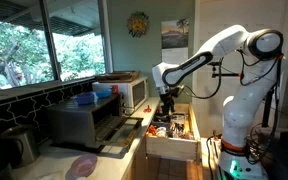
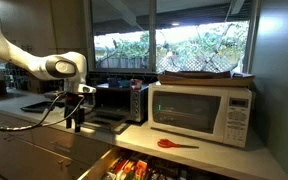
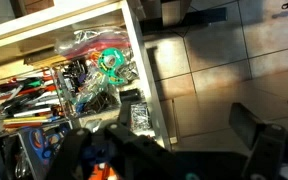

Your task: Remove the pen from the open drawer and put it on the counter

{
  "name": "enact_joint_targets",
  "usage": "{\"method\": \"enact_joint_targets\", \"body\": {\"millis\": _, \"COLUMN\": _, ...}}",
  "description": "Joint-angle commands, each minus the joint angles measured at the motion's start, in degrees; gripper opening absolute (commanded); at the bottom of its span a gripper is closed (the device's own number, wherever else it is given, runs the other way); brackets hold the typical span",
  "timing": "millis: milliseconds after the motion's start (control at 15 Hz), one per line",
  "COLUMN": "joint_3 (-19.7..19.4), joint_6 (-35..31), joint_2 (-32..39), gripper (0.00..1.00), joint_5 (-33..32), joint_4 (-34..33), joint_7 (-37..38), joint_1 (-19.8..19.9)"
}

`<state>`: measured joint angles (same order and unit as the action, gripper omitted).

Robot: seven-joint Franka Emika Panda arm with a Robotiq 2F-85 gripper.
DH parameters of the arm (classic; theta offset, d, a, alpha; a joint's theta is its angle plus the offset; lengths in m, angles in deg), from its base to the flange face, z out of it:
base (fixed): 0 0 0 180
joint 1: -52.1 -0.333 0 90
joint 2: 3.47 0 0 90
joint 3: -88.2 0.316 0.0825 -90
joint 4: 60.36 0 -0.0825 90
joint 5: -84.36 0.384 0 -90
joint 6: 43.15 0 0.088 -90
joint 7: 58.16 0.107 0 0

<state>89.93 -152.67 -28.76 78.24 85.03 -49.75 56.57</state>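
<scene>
The open drawer (image 1: 174, 147) of pale wood is pulled out below the counter (image 1: 122, 152) and is full of clutter. In the wrist view its side wall (image 3: 145, 70) runs down the middle, with several pens (image 3: 24, 97) lying in the left part. My gripper (image 1: 167, 101) hangs above the drawer's near edge with its fingers wide apart and nothing between them (image 3: 169, 150). It also shows in an exterior view (image 2: 77, 118). A slim red object (image 2: 174, 144) lies on the counter (image 2: 219, 158) in front of the microwave. It is not a pen.
A white microwave (image 2: 204, 110) and a dark toaster oven (image 1: 84, 120) stand on the counter under the window. A kettle (image 1: 19, 145) stands at the counter's near end. Brown floor tiles (image 3: 224, 60) lie beside the drawer. The robot's base (image 1: 239, 140) stands by the drawer.
</scene>
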Motion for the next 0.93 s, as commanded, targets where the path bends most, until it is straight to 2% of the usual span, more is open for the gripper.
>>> {"method": "enact_joint_targets", "body": {"millis": 0, "joint_3": -0.46, "joint_6": 0.10, "joint_2": 0.02, "gripper": 1.00, "joint_5": -0.18, "joint_4": -0.07, "joint_7": 0.15, "joint_1": -0.48}}
{"method": "enact_joint_targets", "body": {"millis": 133, "joint_3": -0.46, "joint_6": 0.10, "joint_2": 0.02, "gripper": 1.00, "joint_5": -0.18, "joint_4": -0.07, "joint_7": 0.15, "joint_1": -0.48}}
{"method": "enact_joint_targets", "body": {"millis": 400, "joint_3": -1.92, "joint_6": -3.66, "joint_2": 1.28, "gripper": 1.00, "joint_5": -5.94, "joint_4": 1.58, "joint_7": 2.58, "joint_1": 3.07}}
{"method": "enact_joint_targets", "body": {"millis": 533, "joint_3": -3.57, "joint_6": -7.67, "joint_2": 2.35, "gripper": 1.00, "joint_5": -9.92, "joint_4": 2.79, "joint_7": 2.97, "joint_1": 5.46}}
{"method": "enact_joint_targets", "body": {"millis": 667, "joint_3": -6.43, "joint_6": -9.47, "joint_2": 4.01, "gripper": 1.00, "joint_5": -10.56, "joint_4": 2.70, "joint_7": 1.44, "joint_1": 7.43}}
{"method": "enact_joint_targets", "body": {"millis": 733, "joint_3": -4.89, "joint_6": -7.12, "joint_2": 2.50, "gripper": 1.00, "joint_5": -9.20, "joint_4": 2.03, "joint_7": 1.77, "joint_1": 5.68}}
{"method": "enact_joint_targets", "body": {"millis": 867, "joint_3": -5.80, "joint_6": -7.49, "joint_2": 3.26, "gripper": 1.00, "joint_5": -9.29, "joint_4": 1.85, "joint_7": 1.34, "joint_1": 6.30}}
